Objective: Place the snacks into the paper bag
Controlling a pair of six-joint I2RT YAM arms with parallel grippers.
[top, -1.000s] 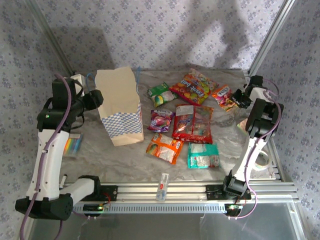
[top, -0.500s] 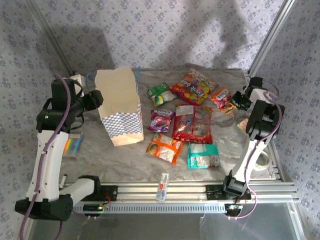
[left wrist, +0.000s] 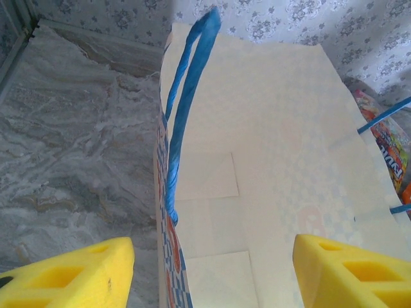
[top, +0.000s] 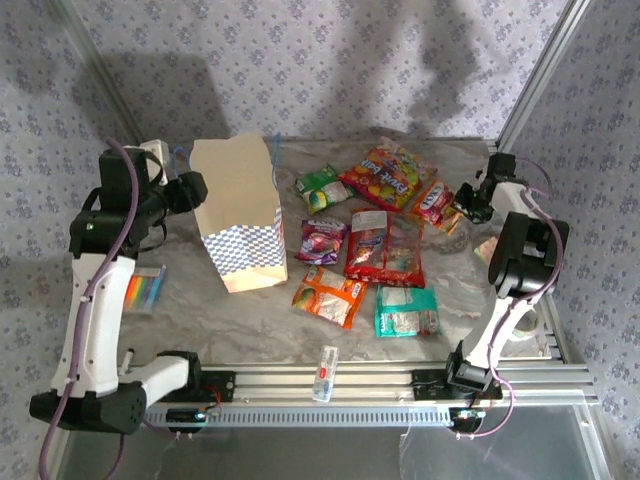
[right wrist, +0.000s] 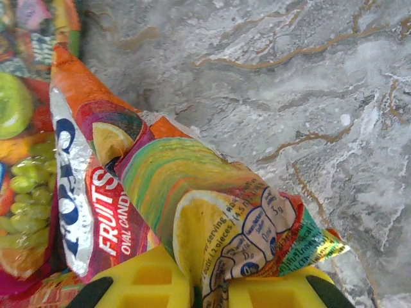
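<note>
Between right gripper (right wrist: 209,289) jaws: orange candy packet (right wrist: 192,192), clamped; left gripper (left wrist: 212,269) jaws apart, paper bag (left wrist: 289,160) rim between them.

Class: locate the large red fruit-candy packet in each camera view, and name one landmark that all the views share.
Top external: large red packet, at the back, right of the paper bag.
Left wrist: a sliver at the right edge, beyond the bag's rim.
Right wrist: left edge, beside the orange packet.
Shared landmark: the marbled tabletop.

left gripper (top: 193,188): jaws apart, elbow high | right gripper (top: 463,204): clamped on packet (right wrist: 192,186)
</note>
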